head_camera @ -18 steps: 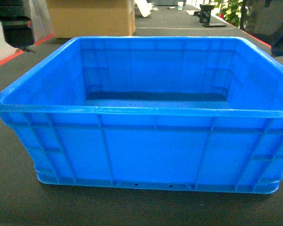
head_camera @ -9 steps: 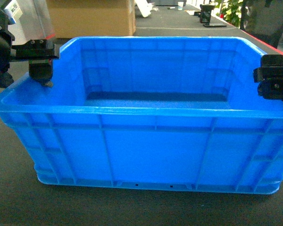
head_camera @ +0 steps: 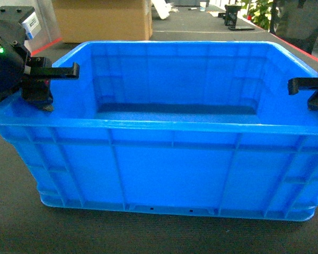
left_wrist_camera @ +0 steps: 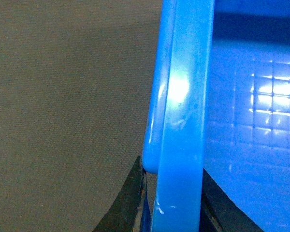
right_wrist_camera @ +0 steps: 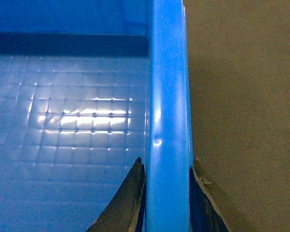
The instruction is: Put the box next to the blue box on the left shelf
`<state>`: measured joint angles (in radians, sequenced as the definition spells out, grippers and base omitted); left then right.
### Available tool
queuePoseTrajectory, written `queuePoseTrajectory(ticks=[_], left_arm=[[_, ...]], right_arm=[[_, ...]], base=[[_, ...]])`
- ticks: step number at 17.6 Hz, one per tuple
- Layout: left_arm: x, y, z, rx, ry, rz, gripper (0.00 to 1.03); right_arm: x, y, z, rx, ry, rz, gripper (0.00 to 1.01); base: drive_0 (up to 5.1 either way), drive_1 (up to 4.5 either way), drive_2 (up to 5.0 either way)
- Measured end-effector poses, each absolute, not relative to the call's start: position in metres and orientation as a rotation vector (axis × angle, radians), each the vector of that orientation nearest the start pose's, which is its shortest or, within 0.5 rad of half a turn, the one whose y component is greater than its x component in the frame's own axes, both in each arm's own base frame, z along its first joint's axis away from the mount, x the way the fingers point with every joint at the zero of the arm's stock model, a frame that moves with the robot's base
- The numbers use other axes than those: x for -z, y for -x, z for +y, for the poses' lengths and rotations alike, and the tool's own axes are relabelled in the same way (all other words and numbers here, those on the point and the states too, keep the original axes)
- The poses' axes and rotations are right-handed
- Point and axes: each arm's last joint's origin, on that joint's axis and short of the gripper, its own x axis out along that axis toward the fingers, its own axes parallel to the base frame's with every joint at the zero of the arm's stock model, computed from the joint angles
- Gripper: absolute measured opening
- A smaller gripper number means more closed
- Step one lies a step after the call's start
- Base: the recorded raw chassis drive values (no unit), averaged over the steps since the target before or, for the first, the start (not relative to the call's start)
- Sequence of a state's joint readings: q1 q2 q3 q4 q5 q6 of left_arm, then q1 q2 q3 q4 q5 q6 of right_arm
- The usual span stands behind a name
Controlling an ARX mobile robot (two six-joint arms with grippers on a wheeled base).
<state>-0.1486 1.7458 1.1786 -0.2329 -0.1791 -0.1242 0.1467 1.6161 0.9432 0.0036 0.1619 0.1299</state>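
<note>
Bright-blue plastic fills the head view: the box [head_camera: 169, 132], an empty ribbed crate, is set on the dark bench [head_camera: 10, 227] with its long axis running left to right before the robot. The left gripper [head_camera: 45, 84] is placed over the left short rim and the right gripper [head_camera: 312, 92] over the right short rim, so each arm is served by its own end. In both wrist views the rim is seen passing between the two fingers, one inside and one outside the wall; whether the rim is actually pinched cannot be told. Open bench lies outside both ends. A cardboard carton [head_camera: 100, 21] stands behind. No shelf is seen.
</note>
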Motion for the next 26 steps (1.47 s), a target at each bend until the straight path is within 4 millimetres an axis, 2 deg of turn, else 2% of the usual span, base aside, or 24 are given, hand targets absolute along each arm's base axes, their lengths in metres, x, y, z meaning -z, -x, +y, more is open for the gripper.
queuePoseTrajectory(ticks=[2,3,6,7,8,10,16,18,26], left_arm=[[-0.221,-0.364,-0.053,-0.106,-0.035,0.742,0.15],[-0.226,-0.353,-0.057,-0.128,-0.089,0.671,0.15],[-0.251,-0.312,-0.067,-0.144,-0.088,0.508,0.15],[-0.256,-0.299,-0.068,-0.149,-0.067,0.467,0.15],[-0.258,-0.278,-0.069,-0.161,-0.044,0.428,0.15],[-0.240,-0.220,-0.069,-0.175,-0.024,0.467,0.15],[-0.239,-0.167,-0.067,-0.192,0.017,0.410,0.14],[-0.241,-0.160,-0.067,-0.193,0.030,0.381,0.14],[-0.241,-0.160,-0.067,-0.190,0.036,0.384,0.14]], right_arm=[[-0.204,-0.325,0.047,0.057,-0.036,0.646,0.20],[-0.205,-0.316,0.046,0.059,-0.056,0.638,0.20],[-0.222,-0.289,0.043,0.061,-0.083,0.556,0.19],[-0.230,-0.280,0.041,0.063,-0.087,0.517,0.19],[-0.239,-0.265,0.039,0.059,-0.081,0.474,0.19],[-0.230,-0.216,0.031,0.044,-0.073,0.490,0.19],[-0.232,-0.173,0.026,0.029,-0.067,0.418,0.19],[-0.238,-0.161,0.028,0.031,-0.040,0.351,0.19],[-0.239,-0.161,0.028,0.039,-0.028,0.347,0.19]], base=[[0.0,0.00,0.0],[0.0,0.00,0.0],[0.0,0.00,0.0],[0.0,0.00,0.0],[0.0,0.00,0.0],[0.0,0.00,0.0],[0.0,0.00,0.0],[0.0,0.00,0.0],[0.0,0.00,0.0]])
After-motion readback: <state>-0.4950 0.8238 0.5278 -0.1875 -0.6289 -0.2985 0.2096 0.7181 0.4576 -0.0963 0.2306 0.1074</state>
